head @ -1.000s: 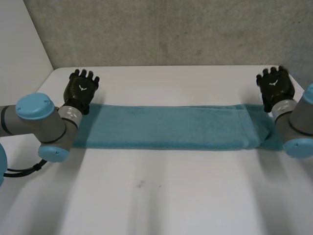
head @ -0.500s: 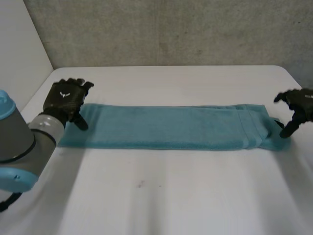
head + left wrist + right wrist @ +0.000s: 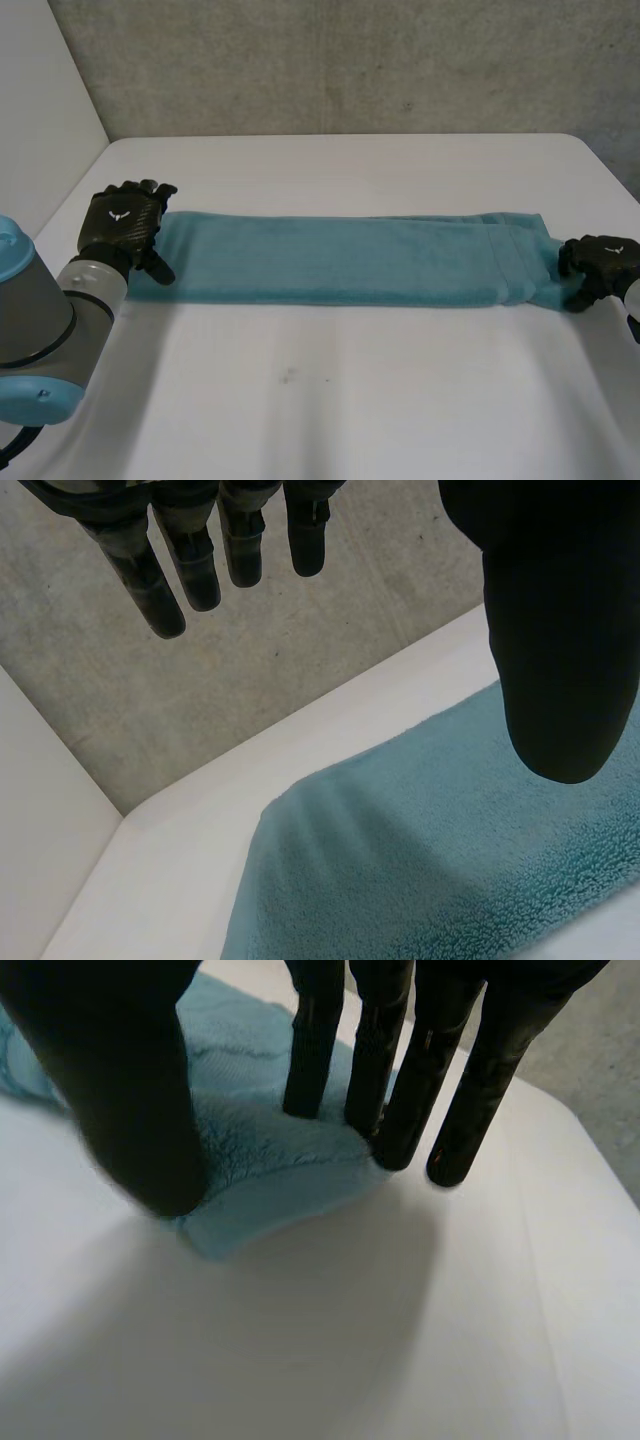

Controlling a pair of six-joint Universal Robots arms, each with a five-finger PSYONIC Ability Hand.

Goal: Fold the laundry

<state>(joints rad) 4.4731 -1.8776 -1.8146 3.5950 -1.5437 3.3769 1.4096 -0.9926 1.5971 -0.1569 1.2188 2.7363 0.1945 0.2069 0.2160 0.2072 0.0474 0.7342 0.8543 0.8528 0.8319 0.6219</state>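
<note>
A teal towel [image 3: 340,260], folded into a long narrow strip, lies across the white table [image 3: 330,400]. My left hand [image 3: 122,225] hovers over the strip's left end. In the left wrist view its fingers [image 3: 200,560] are straight and spread above the towel [image 3: 450,860], holding nothing. My right hand [image 3: 600,262] is at the strip's right end. In the right wrist view its fingers [image 3: 400,1080] press into the towel [image 3: 270,1150] while the thumb bears on the near edge, so the cloth bunches between them.
A grey concrete wall [image 3: 350,60] runs behind the table's far edge. A white panel [image 3: 40,110] stands at the left. The table's right edge is close beside my right hand.
The right hand came down to the towel's right end; the left still hovers over the left end. The right hand's fingers and thumb have closed onto the right end; the left stays open.
</note>
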